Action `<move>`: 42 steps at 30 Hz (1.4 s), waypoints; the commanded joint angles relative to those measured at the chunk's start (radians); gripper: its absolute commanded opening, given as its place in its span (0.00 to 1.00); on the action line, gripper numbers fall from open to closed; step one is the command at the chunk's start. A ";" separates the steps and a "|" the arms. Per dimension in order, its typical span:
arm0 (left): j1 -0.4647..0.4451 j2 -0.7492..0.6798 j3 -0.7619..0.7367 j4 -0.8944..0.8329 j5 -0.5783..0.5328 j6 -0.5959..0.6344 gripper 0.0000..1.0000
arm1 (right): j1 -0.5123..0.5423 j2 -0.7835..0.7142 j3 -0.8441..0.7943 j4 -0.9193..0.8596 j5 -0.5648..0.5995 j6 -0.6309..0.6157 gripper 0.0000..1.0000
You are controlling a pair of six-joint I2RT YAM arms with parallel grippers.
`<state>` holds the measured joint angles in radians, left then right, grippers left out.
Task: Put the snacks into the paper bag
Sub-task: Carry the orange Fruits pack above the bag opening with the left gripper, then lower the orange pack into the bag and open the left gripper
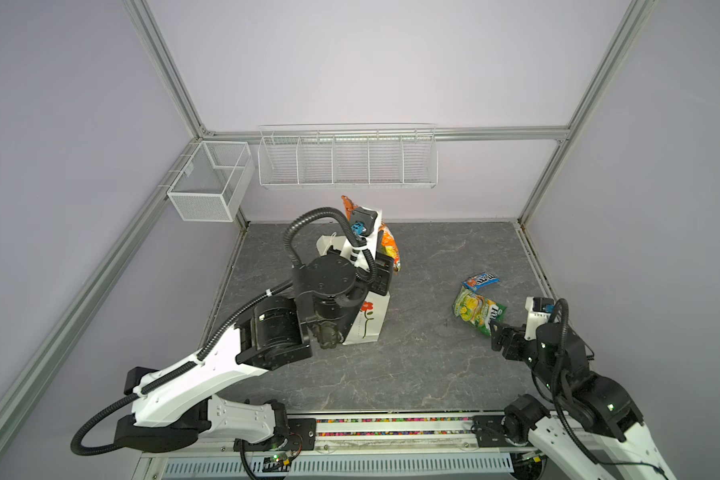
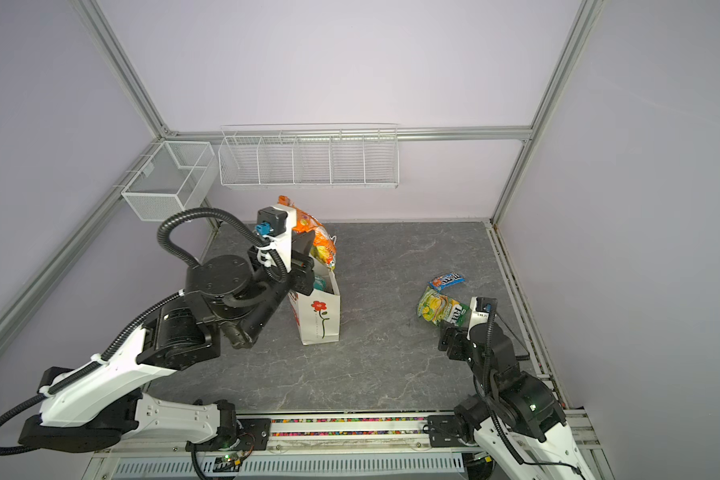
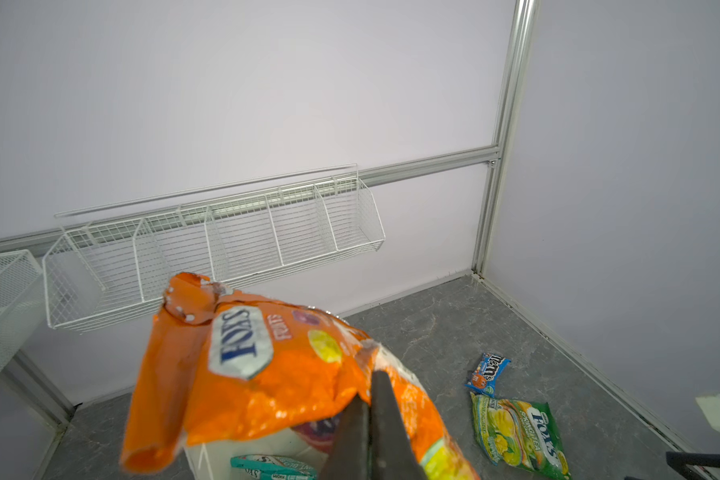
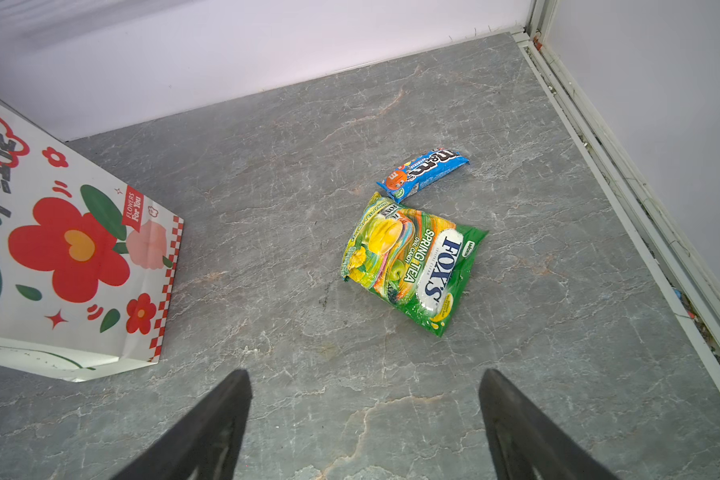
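Left claw (image 3: 371, 399) on crumpled orange FOX'S packet (image 3: 267, 374) above red-flowered paper bag (image 2: 321, 320)

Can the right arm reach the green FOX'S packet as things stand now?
Probably yes: the right pincer is open, empty, facing the green FOX'S packet, which lies flat on the table; nothing stands between them.

A lab test cell: aluminium framing (image 1: 495, 134), plain lilac panels (image 1: 371, 62), wall-hung wire baskets (image 1: 348, 166).
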<state>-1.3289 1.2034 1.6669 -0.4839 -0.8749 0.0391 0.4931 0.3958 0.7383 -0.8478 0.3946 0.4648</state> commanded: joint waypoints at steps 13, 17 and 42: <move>0.068 -0.126 -0.099 -0.042 0.023 -0.014 0.00 | -0.003 -0.017 -0.034 0.024 -0.055 0.053 0.89; 0.124 -0.136 -0.107 -0.072 0.102 -0.056 0.00 | -0.003 -0.018 -0.040 0.022 -0.072 0.065 0.89; 0.408 -0.020 -0.137 -0.145 0.435 -0.189 0.00 | -0.003 -0.032 -0.062 0.025 -0.102 0.080 0.89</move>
<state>-0.9466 1.1877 1.5349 -0.6361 -0.4870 -0.1257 0.4927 0.3820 0.6933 -0.8478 0.2985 0.5282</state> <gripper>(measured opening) 0.047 0.887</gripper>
